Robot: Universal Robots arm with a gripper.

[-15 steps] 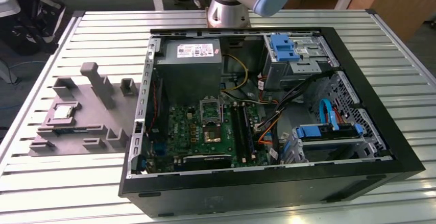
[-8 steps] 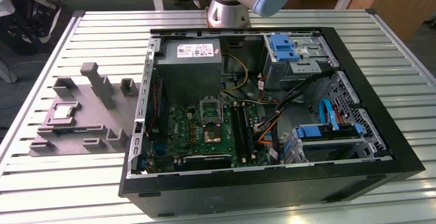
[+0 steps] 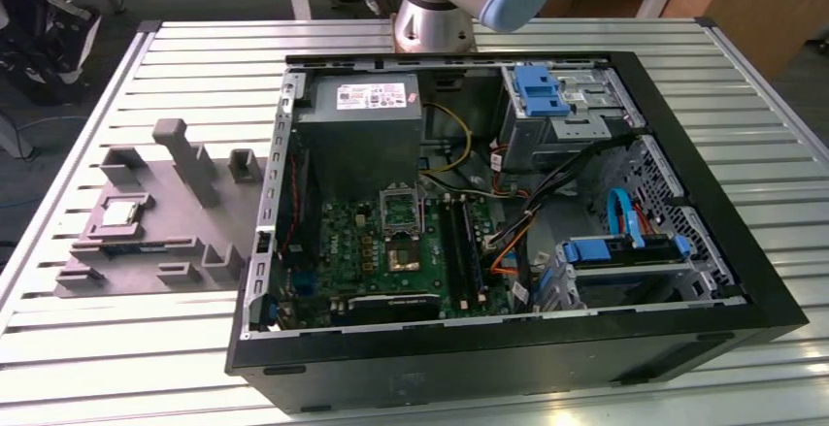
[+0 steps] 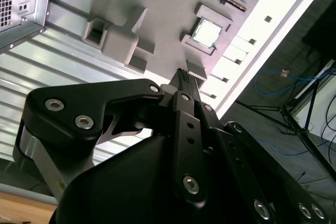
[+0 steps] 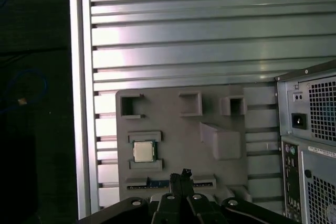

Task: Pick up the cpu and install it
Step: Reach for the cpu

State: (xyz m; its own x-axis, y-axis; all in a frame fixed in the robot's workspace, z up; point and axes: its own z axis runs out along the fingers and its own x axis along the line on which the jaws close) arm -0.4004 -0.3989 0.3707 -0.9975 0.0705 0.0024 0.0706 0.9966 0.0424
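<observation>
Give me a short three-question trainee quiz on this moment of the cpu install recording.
1. True or false: the cpu is already seated in the motherboard socket.
2. In the exterior view, where does the grey holder tray lie relative to the PC case? A: on the table at the case's left. B: on the table at the case's right. C: inside the case.
3. Short answer: what does the gripper hold?

Key: 1 false, the cpu lies in a pocket of the grey holder tray. 2 A. 3 nothing; its fingers are together above the tray.
</observation>
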